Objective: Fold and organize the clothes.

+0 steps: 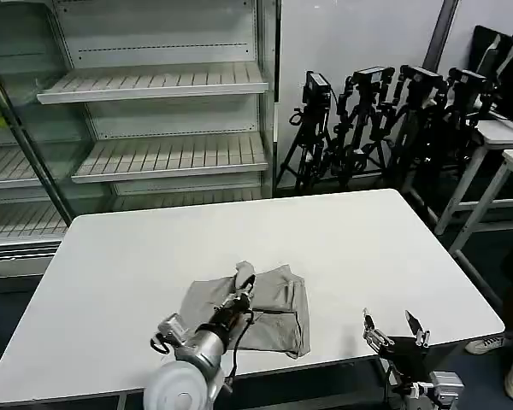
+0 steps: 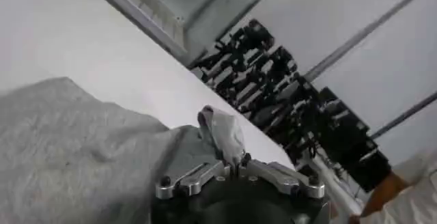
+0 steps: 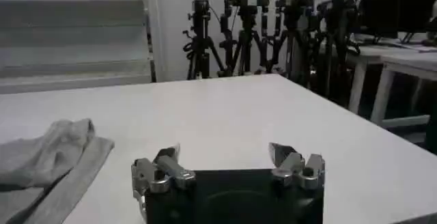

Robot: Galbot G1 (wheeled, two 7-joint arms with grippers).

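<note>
The clothes, a light grey T-shirt [image 1: 274, 307], lie partly folded on the white table [image 1: 154, 256] near its front edge. My left gripper [image 1: 239, 295] is over the shirt's middle, shut on a pinched-up fold of grey cloth [image 2: 222, 133] that stands up between its fingers. The rest of the shirt [image 2: 75, 150] spreads flat below it. My right gripper [image 1: 395, 331] hovers open at the table's front right, to the right of the shirt, with nothing between its fingers [image 3: 225, 157]. The shirt's edge [image 3: 48, 157] lies off to its side. No printed graphic shows.
Empty white shelving [image 1: 154, 111] stands behind the table on the left. A row of black tripods [image 1: 385, 120] stands at the back right, with white desks [image 1: 504, 145] beyond. The table's right half [image 1: 393, 248] is bare.
</note>
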